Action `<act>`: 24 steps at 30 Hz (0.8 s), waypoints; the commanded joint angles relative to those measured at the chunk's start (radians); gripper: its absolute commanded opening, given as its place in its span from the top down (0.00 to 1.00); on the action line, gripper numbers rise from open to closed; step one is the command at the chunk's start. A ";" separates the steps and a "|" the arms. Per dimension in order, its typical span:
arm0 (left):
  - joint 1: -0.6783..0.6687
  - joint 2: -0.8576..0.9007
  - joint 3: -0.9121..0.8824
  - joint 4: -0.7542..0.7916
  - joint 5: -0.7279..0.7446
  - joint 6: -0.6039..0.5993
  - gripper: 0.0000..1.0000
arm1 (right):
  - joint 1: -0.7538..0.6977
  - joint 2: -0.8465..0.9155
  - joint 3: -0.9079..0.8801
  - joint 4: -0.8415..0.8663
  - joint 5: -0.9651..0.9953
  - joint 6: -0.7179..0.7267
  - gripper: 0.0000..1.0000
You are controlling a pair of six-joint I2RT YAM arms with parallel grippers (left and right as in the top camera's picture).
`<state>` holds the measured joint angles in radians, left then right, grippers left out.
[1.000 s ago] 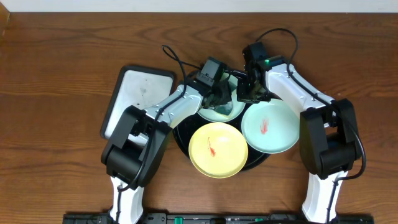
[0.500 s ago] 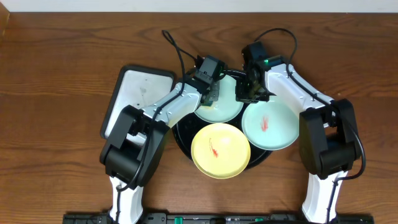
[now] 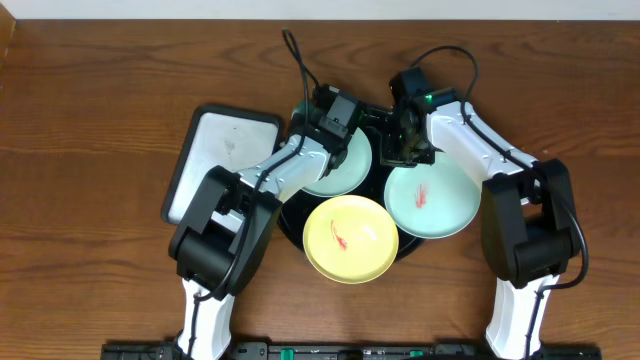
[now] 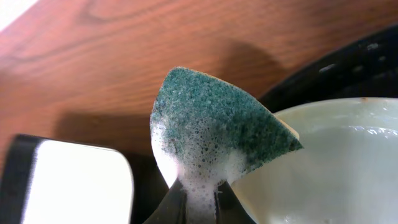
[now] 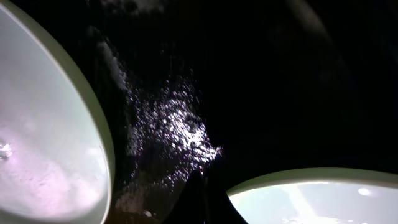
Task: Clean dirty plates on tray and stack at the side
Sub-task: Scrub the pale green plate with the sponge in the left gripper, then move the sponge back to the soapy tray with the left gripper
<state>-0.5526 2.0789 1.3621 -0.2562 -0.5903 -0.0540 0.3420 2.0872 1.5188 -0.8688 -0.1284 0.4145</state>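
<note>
The round black tray (image 3: 291,220) lay beneath both pincers and carried three plates. The left pincer (image 4: 198,202) gripped a foamy green sponge (image 4: 217,134) at the clean mint-green plate (image 3: 345,172)'s rim. The right pincer (image 5: 200,199), closed, pointed at bare tray between that plate and the smeared mint-green plate (image 3: 440,210). The smeared yellow plate (image 3: 350,240) lay in front of both.

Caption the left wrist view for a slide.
Left gripper pinching a foamy green sponge beside a pale plate and black tray.

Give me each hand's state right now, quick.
Left hand: closed on the soapy green sponge.
Right hand: closed, nothing seen in it.
</note>
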 commanded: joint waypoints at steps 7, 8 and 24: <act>0.003 -0.048 0.054 0.000 -0.109 0.035 0.92 | 0.002 -0.004 -0.002 -0.010 0.027 0.011 0.99; 0.003 -0.056 0.054 -0.006 -0.082 0.035 0.93 | 0.002 -0.004 -0.002 -0.005 0.026 -0.003 0.99; 0.148 -0.354 0.054 -0.250 0.412 -0.230 0.93 | -0.068 -0.004 0.000 0.091 -0.466 -0.349 0.91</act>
<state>-0.4728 1.8240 1.3941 -0.4820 -0.3550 -0.1913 0.2737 2.0872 1.5173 -0.7807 -0.4221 0.1753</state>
